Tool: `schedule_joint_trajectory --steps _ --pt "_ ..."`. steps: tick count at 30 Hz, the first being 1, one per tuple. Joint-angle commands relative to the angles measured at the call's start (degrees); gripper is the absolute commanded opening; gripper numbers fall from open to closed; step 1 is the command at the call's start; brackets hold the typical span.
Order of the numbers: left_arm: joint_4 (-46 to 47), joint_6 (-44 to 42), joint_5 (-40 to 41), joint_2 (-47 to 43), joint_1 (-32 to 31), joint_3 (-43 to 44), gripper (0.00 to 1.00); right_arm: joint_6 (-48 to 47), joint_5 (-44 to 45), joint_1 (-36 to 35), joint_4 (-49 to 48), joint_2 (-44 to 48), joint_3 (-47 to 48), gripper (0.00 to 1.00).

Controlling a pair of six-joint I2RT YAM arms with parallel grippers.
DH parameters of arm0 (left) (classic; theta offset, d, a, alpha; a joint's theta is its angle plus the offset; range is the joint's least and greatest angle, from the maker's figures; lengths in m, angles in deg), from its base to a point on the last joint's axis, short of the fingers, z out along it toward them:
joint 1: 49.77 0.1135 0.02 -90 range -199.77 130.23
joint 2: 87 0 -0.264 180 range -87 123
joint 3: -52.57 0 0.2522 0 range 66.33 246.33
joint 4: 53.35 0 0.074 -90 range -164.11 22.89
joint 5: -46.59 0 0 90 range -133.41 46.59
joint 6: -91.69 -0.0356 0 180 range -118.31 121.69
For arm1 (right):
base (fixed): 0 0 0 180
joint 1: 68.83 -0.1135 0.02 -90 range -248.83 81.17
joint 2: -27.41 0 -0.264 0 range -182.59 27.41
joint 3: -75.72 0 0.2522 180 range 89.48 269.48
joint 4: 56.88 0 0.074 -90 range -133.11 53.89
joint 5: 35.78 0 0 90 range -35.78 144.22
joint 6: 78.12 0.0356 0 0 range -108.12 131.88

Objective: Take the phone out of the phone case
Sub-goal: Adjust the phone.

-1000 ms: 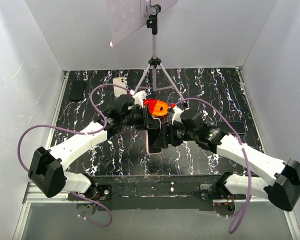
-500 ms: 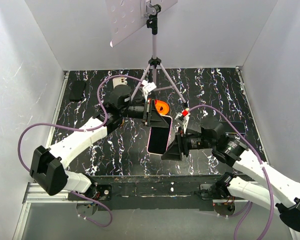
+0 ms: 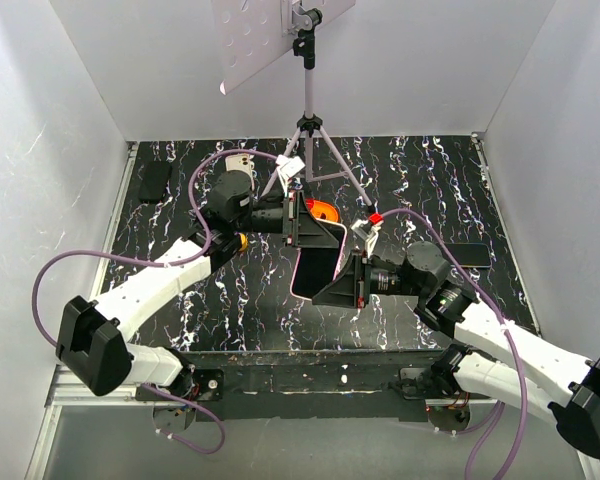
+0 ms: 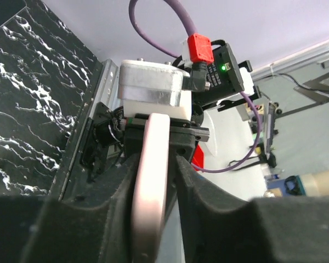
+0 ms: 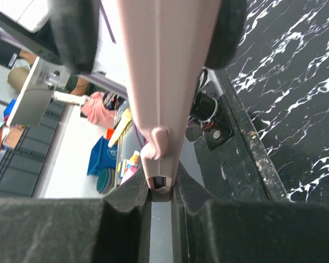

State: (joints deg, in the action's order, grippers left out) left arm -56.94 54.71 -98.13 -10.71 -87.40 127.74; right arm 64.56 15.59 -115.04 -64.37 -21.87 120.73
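Tipped since half a second ago, the phone case point(image 3: 297, 280) now shows a dark face to the overhead camera where it showed a pale one, and the right fingers point(image 3: 342, 286) have shifted slightly away from the near edge. They pinch the case's narrow end point(image 5: 159, 82) between both pads point(image 5: 126, 207), beside a side button and a small port. The left fingers point(image 3: 302, 224) are slightly open around the far end, with the pink edge loose between them point(image 4: 112, 192). The phone point(image 3: 320, 268) sits inside the pink rim, held in the air over the middle of the counter point(image 3: 230, 300). Tripod legs point(image 3: 332, 160) and an orange object point(image 3: 323, 209) crowd in just beyond the left fingers. Open marbled counter shows to the case's left and toward the near edge. Cable tags point(image 3: 290, 166) carry print too small to read.
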Motion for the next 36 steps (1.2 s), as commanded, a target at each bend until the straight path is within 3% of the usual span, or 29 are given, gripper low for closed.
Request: schedule_joint_trajectory --steps 1,5,10,19,21,22,23,26,29,32,36 --pt "-4.4 0.6 2.7 -4.4 -0.3 1.2 0.37 0.8 4.6 0.3 -7.5 1.8 0.0 0.01" --pt "-20.5 -11.0 2.2 -4.4 -0.3 6.8 0.36 -2.8 1.6 0.3 0.5 4.2 1.9 0.01" --pt "-31.3 -20.0 -2.4 -2.3 -0.3 11.6 0.26 -9.4 -3.6 0.3 13.2 4.4 7.4 0.01" --pt "-23.4 -13.7 -5.1 -2.6 -0.3 9.3 0.22 -11.0 -6.9 0.3 15.3 2.4 9.5 0.01" --pt "-22.3 -12.1 -5.1 -2.1 -0.3 9.3 0.13 -11.9 -6.4 0.3 16.4 2.3 10.1 0.01" --pt "-21.3 -11.1 -5.6 -1.8 -0.3 9.4 0.00 -12.3 -6.4 0.3 16.6 2.3 10.2 0.01" --pt "-20.5 -9.4 -5.8 -1.2 -0.3 9.3 0.00 -12.5 -6.5 0.3 16.6 2.3 10.3 0.01" --pt "-17.0 -5.7 -6.2 -0.5 -0.3 8.6 0.00 -13.0 -4.3 0.2 16.9 3.7 10.0 0.36" --pt "-16.1 -4.3 -6.6 -1.1 -0.2 8.5 0.00 -13.7 -1.4 0.3 19.0 6.2 8.8 0.60" --pt "-15.4 -3.6 -7.1 -1.8 -0.2 8.6 0.00 -12.7 -2.5 0.4 16.0 7.9 6.7 0.67" --pt "-13.9 -1.9 -8.0 -1.8 -0.2 8.8 0.00 -12.0 -5.0 0.3 13.2 6.7 6.2 0.64"
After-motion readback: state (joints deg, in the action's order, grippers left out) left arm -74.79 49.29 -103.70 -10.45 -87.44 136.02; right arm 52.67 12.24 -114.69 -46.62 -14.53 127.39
